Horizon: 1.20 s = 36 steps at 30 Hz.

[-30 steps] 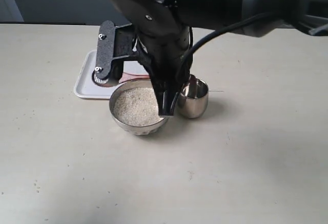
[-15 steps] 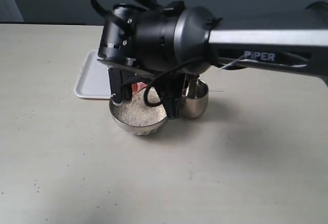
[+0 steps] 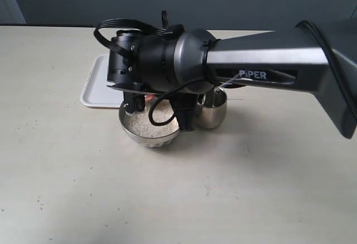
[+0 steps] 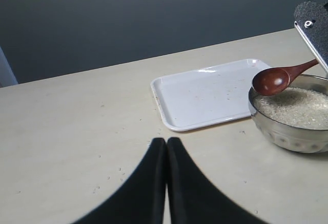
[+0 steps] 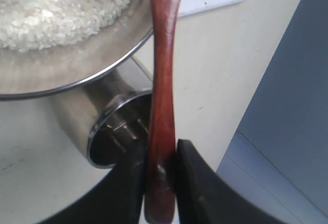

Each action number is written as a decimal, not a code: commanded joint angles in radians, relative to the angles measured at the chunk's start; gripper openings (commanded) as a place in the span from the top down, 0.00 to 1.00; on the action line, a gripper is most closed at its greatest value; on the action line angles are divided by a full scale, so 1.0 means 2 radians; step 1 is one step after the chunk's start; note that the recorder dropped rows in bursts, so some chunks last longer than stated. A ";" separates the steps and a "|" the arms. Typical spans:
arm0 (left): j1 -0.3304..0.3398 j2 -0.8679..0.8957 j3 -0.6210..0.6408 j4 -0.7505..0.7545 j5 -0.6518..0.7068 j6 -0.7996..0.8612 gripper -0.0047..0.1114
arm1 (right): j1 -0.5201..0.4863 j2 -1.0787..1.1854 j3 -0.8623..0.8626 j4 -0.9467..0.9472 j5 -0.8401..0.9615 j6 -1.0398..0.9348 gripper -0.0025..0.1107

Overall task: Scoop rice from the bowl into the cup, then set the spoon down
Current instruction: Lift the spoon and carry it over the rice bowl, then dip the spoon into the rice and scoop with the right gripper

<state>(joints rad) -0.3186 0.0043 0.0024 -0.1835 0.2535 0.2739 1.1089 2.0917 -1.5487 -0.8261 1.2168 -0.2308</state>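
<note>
My right gripper [image 5: 160,162] is shut on the handle end of the dark reddish-brown wooden spoon [image 5: 163,55]. The spoon's oval head [image 4: 274,79] hangs over the rice [image 4: 294,106] at the rim of the steel bowl [image 4: 287,131]. In the exterior view the right arm covers much of the bowl [image 3: 150,132], and only a red sliver of the spoon [image 3: 149,96] shows. The small steel cup [image 3: 215,113] stands right beside the bowl, and its dark mouth [image 5: 110,137] lies just past the gripper. My left gripper [image 4: 166,141] is shut on nothing, high over the table, away from the bowl.
A white tray [image 3: 97,87] lies behind the bowl on the left, seen also in the left wrist view as a flat tray [image 4: 210,93]. A few stray grains speckle the beige tabletop [image 3: 251,188]. A dark wall backs the table.
The right arm has rotated its wrist and swung lower over the bowl, so it now hides more of the rice. The bowl, cup and tray have stayed put.
</note>
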 commanded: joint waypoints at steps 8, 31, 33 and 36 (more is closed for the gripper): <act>-0.001 -0.002 -0.001 -0.002 -0.007 -0.001 0.96 | -0.001 -0.002 -0.003 0.036 0.002 0.003 0.98; -0.001 -0.002 -0.001 -0.002 -0.007 -0.001 0.96 | -0.002 -0.002 0.059 0.006 0.002 0.022 0.98; -0.001 -0.002 -0.001 -0.002 -0.007 -0.001 0.96 | -0.002 -0.002 0.059 -0.001 0.002 0.035 0.98; -0.001 -0.002 -0.001 -0.002 -0.007 -0.001 0.96 | -0.001 -0.002 0.059 0.003 0.002 0.035 0.98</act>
<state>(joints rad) -0.3186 0.0043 0.0024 -0.1835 0.2535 0.2739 1.1089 2.0917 -1.4344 -0.8186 1.2171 -0.1674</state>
